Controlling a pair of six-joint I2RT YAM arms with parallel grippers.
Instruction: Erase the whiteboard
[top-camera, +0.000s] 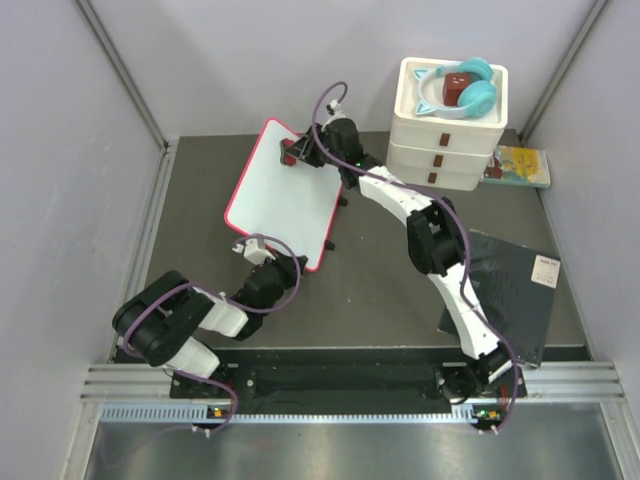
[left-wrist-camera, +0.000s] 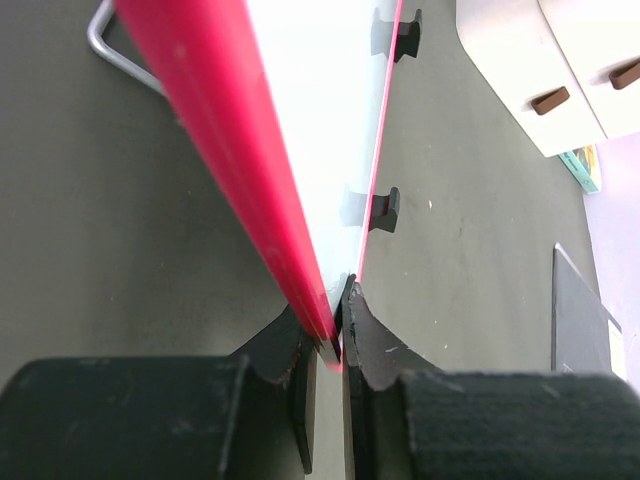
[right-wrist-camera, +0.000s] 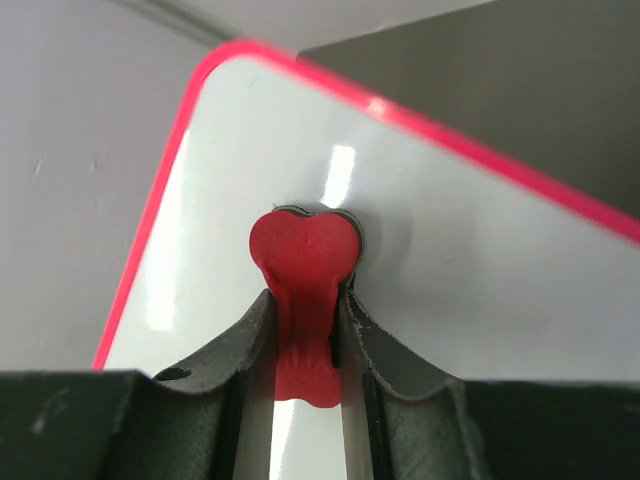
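Between the fingers of my left pincer (left-wrist-camera: 338, 325) sits the near edge of the whiteboard (left-wrist-camera: 300, 90); the jaws are clamped tight on its pink-red rim. From above, that grip falls on the board's 6 o'clock edge, and the board itself rests on the dark tabletop (top-camera: 195, 200) at about 11 o'clock from the middle.

My right pincer (right-wrist-camera: 304, 300) is closed on a red bone-shaped eraser (right-wrist-camera: 305, 245), whose rounded top looks to lie against the white face. The board's rounded corner shows at 11 o'clock in the wrist view. Seen from above, this pincer reaches the board at its 12 o'clock edge.

Two dark clips (left-wrist-camera: 385, 210) stand just beside the board's 3 o'clock edge.

Farther out, a white drawer stack (top-camera: 450, 135) stands at 1 o'clock with teal headphones (top-camera: 470, 92) on top. A book (top-camera: 520, 165) lies just beside the stack at its 3 o'clock. A dark grey sheet (top-camera: 515, 290) lies at 4 o'clock, partly under my right arm.
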